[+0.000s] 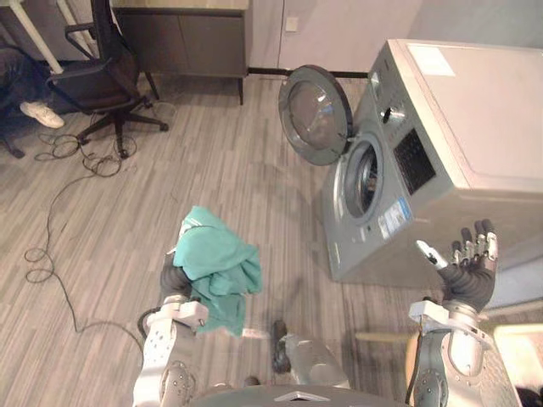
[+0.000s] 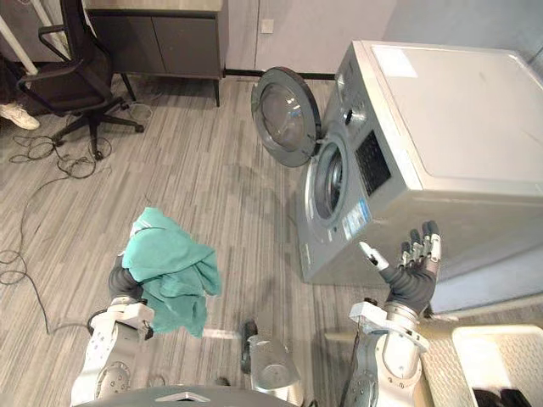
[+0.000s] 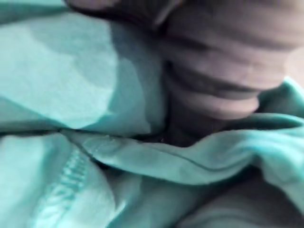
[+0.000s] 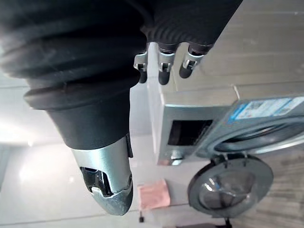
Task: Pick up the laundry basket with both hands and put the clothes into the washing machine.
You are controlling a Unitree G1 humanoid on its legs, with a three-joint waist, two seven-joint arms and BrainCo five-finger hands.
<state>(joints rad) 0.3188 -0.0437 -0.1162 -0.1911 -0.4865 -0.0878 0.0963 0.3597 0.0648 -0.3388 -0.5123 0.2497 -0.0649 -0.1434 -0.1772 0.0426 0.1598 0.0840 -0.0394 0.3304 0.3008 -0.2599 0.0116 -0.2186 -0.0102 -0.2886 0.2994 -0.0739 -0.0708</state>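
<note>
Teal cloth (image 1: 216,263) covers the left hand (image 1: 173,279), grip impossible to tell; right hand (image 1: 468,264) spread open beside the washer (image 1: 441,170).

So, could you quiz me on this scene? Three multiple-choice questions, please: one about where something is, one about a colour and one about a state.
1. Where is the cloth?
A inside the washing machine
B draped over the left robot hand
C in the right robot hand

2. What colour is the cloth?
A teal
B red
C white

3. How is the washing machine's door?
A shut
B swung open
C taken off

Answers:
1 B: it hangs over that hand, while the right robot hand is open and empty.
2 A: it is plainly teal.
3 B: the round door stands clear of the dark opening.
</note>
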